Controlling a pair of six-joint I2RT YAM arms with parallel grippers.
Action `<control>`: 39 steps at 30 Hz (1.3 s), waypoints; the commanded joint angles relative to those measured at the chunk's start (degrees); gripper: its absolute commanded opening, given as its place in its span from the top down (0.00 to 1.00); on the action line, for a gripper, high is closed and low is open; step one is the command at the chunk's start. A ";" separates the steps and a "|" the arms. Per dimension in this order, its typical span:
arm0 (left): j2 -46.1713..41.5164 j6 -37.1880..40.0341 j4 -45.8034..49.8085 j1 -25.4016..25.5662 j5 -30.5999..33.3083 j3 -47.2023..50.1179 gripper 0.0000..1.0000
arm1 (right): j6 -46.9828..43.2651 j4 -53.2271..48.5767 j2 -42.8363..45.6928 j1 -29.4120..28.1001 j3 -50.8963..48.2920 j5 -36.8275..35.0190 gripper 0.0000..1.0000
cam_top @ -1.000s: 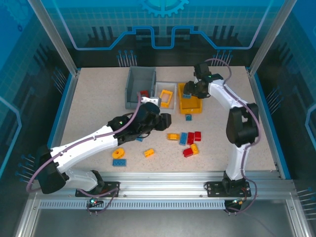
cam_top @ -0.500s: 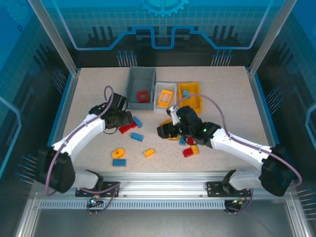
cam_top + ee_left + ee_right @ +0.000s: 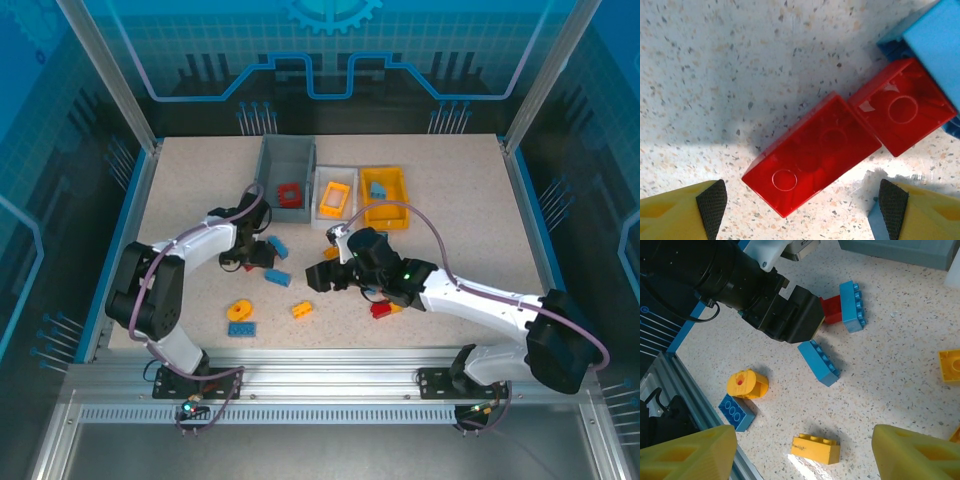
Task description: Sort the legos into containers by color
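Note:
Two red legos (image 3: 812, 155) (image 3: 902, 107) lie end to end on the table. My left gripper (image 3: 800, 210) hangs open just above them, and a blue lego (image 3: 935, 40) touches the far one. From above, the left gripper (image 3: 256, 257) sits left of that blue lego (image 3: 275, 245). My right gripper (image 3: 320, 275) is open over the table's middle with nothing held. A yellow lego (image 3: 816, 449) lies below its spread fingers (image 3: 690, 455). The grey container (image 3: 268, 165) holds a red frame (image 3: 290, 193). A yellow frame (image 3: 335, 197) is in the white container (image 3: 322, 178), and the yellow container (image 3: 398, 190) holds a blue piece (image 3: 378, 188).
Loose on the table are a blue lego (image 3: 819, 363), a round yellow piece (image 3: 747, 385), a blue brick (image 3: 737, 412) near the front rail, and red and yellow legos (image 3: 385, 305) under the right arm. The left gripper's black body (image 3: 780, 310) is close beside the right one.
My left gripper moved left, away from the white container, to above the red legos, and opened wider. My right gripper came from the yellow container to above the table's middle.

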State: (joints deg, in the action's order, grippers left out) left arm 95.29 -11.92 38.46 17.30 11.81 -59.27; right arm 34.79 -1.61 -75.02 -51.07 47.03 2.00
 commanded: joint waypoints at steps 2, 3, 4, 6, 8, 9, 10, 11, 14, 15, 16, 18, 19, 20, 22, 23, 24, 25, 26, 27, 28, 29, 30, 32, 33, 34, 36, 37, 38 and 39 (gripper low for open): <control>2.72 3.35 -0.49 -0.34 1.86 -2.43 0.16 | 1.33 1.25 -1.17 -0.85 1.87 -0.02 0.27; 3.51 3.53 -0.52 -0.34 1.86 -2.90 0.17 | 1.44 1.17 -1.25 -0.83 2.01 0.02 0.27; 4.44 3.87 -0.65 -0.34 1.77 -3.24 0.17 | 1.51 1.07 -1.27 -0.87 2.10 -0.06 0.27; 5.82 4.00 -0.58 -0.38 1.93 -3.95 0.19 | 1.60 0.78 -1.13 -0.87 2.23 -0.32 0.27; 6.78 3.82 -0.65 -0.34 1.55 -4.36 0.23 | 1.60 0.40 -0.95 -0.85 2.30 -0.72 0.27; 7.01 3.43 -0.55 -0.34 0.90 -4.44 0.26 | 1.60 0.19 -0.77 -0.87 2.24 -0.97 0.28; 6.88 3.00 -0.41 -0.34 0.07 -4.37 0.29 | 1.62 0.11 -0.74 -0.83 2.27 -1.23 0.28; 6.71 2.67 -0.31 -0.31 -0.48 -4.08 0.33 | 1.63 -0.04 -0.66 -0.87 2.20 -1.46 0.28; 5.30 1.22 0.00 -0.17 -1.43 -2.63 0.50 | 1.73 -0.33 -0.82 -0.74 2.22 -1.88 0.28; 4.82 0.73 0.15 -0.14 -1.32 -2.09 0.56 | 1.84 -0.37 -0.98 -0.70 2.29 -2.00 0.28; 4.34 0.35 0.16 -0.12 -0.99 -1.47 0.60 | 1.91 -0.33 -1.09 -0.61 2.33 -2.02 0.28; 3.49 -0.41 -0.23 -0.07 -0.12 -0.28 0.64 | 2.09 -0.33 -1.48 -0.47 2.62 -2.01 0.29; 2.89 -0.85 -0.43 -0.07 0.34 0.25 0.65 | 1.95 -0.33 -1.61 -0.52 2.71 -2.04 0.29; 2.18 -1.35 -0.25 -0.12 0.87 0.53 0.66 | 1.95 -0.38 -1.62 -0.52 2.88 -2.09 0.29; -0.47 -2.42 0.36 -0.01 2.19 0.77 0.67 | 1.54 -0.99 -1.17 -0.52 3.07 -2.88 0.30; -1.99 -2.78 0.79 0.06 2.56 0.63 0.67 | 1.22 -1.32 -0.69 -0.48 3.03 -3.68 0.31; -3.73 -3.08 1.49 0.26 2.47 0.03 0.67 | 0.83 -1.46 0.19 -0.36 3.02 -4.75 0.31; -5.15 -3.36 2.19 0.44 2.03 -0.95 0.67 | 0.49 -1.11 1.20 -0.14 3.05 -5.78 0.32; -6.11 -3.67 2.84 0.68 1.66 -2.10 0.66 | 0.26 -0.42 2.17 0.22 2.92 -6.70 0.32; -6.74 -4.18 3.71 1.16 1.55 -3.64 0.66 | 0.11 0.81 3.22 0.81 2.46 -7.66 0.33; -6.95 -4.60 4.43 1.55 1.46 -5.60 0.66 | 0.02 2.38 4.26 1.32 1.93 -8.96 0.32; -6.67 -5.21 4.85 1.88 1.37 -7.23 0.66 | -0.13 4.08 4.97 1.81 1.52 -9.97 0.32; -6.34 -5.70 4.97 2.24 1.16 -9.01 0.66 | -0.39 6.07 5.39 2.47 1.15 -11.03 0.32; -4.63 -6.33 5.12 2.94 1.17 -13.20 0.66 | -0.60 8.13 5.38 4.03 1.49 -12.13 0.31; -3.10 -6.51 5.44 3.24 1.32 -15.79 0.66 | -0.70 8.37 5.05 4.91 2.28 -12.35 0.31; -1.40 -6.76 6.00 3.46 1.68 -18.51 0.66 | -0.77 8.10 4.60 5.74 3.05 -12.25 0.31; 2.54 -7.27 7.22 3.62 2.74 -24.19 0.66 | -0.99 7.14 3.65 7.20 6.00 -11.98 0.31; 4.91 -7.57 7.69 3.62 3.59 -27.38 0.66 | -1.19 6.69 3.15 7.67 6.90 -11.93 0.31; 6.86 -7.70 8.22 3.62 4.39 -30.11 0.65 | -1.34 6.39 2.88 8.06 7.58 -11.84 0.32; 9.61 -7.87 9.08 3.61 5.44 -33.35 0.65 | -1.42 6.17 2.47 8.43 8.21 -11.64 0.32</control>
State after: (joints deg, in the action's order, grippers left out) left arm 99.81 -18.09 43.72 20.75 14.17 -86.89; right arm 34.48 3.51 -71.77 -43.62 52.10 -8.62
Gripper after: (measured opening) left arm 0.353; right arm 0.685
